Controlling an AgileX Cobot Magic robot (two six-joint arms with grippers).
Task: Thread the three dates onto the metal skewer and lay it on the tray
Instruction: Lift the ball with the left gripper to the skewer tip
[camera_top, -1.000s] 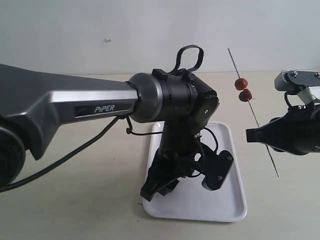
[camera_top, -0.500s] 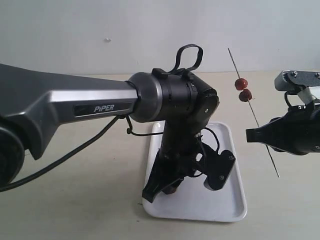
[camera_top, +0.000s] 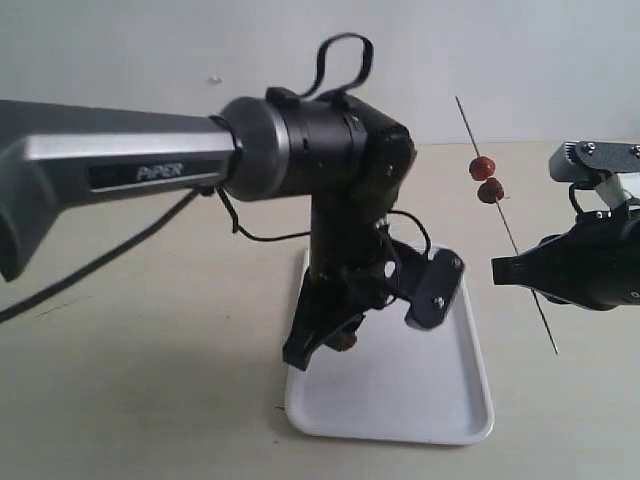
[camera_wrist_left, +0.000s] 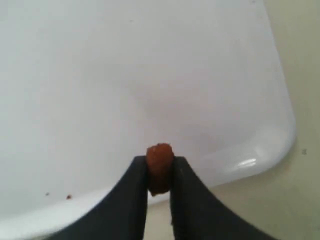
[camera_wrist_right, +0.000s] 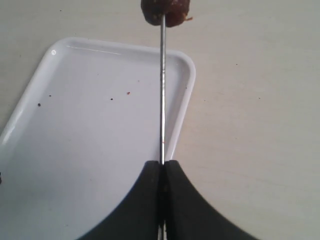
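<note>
**Pick-up of the last fruit.** The third date (camera_wrist_left: 160, 169) sits pinched in the left claw (camera_wrist_left: 160, 162), over a rounded corner of the tray (camera_wrist_left: 150, 75). The other 2 dates (camera_top: 487, 178) are already threaded, touching each other, on the upper part of the skewer (camera_top: 509, 230).

**Change over the last second.** The left claw has narrowed from roughly half-spread to a snug pinch. The left arm (camera_top: 130, 165) has risen from its lower pose over the tray. The date now appears to hang clear of the white surface rather than rest on it. The right side has not shifted: same tilt, same height.

**Meaning for the task.** Grasping seems complete and transport can begin. By judgement, 2 of 3 threadings are done. The remaining date must meet the skewer's free upper tip, well apart from it now, and slide down to its neighbours. After that the loaded skewer goes onto the tray.

**Claws.**
- The left fingers (camera_wrist_left: 135, 200) are clamped on opposite flanks of the date, with most of the fruit standing proud of the tips.
- The right claw (camera_wrist_right: 162, 167) is pressed together on the bare shaft below the 2 dates. It holds the skewer slanted in the air, over the worktop (camera_top: 150, 380) beside the tray's right rim.

**Risk.** The pinch is shallow, so the date could pivot or slip when pushed against the tip.
</note>
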